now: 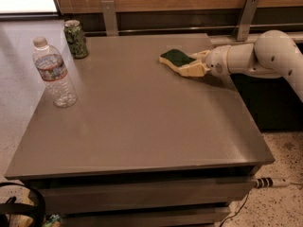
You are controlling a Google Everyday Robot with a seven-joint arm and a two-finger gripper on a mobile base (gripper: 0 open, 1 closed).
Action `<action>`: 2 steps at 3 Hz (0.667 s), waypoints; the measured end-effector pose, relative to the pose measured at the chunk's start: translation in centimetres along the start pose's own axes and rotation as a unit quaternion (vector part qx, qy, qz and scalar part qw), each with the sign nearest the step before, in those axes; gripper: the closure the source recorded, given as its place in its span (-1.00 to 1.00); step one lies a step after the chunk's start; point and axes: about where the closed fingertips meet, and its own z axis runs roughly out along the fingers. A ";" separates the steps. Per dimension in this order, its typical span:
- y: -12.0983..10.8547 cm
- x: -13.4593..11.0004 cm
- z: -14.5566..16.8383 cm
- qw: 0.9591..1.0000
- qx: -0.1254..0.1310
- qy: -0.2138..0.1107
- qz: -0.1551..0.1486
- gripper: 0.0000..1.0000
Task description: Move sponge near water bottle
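Pinches the sponge (174, 56) in the claw (189, 63) at the desk's (142, 122) far right, well apart from the upright water bottle (53, 73) near its left edge.

water bottle (54, 74): on our desk (142, 126)
can (75, 38): behind water bottle
sponge (175, 56): well right of water bottle
gripper (193, 63): we see it farther right
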 end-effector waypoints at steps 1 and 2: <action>2.7 -2.6 -2.2 0.999 -0.018 0.015 -0.031 1.00; 5.7 -4.2 -3.6 0.998 -0.034 0.023 -0.054 1.00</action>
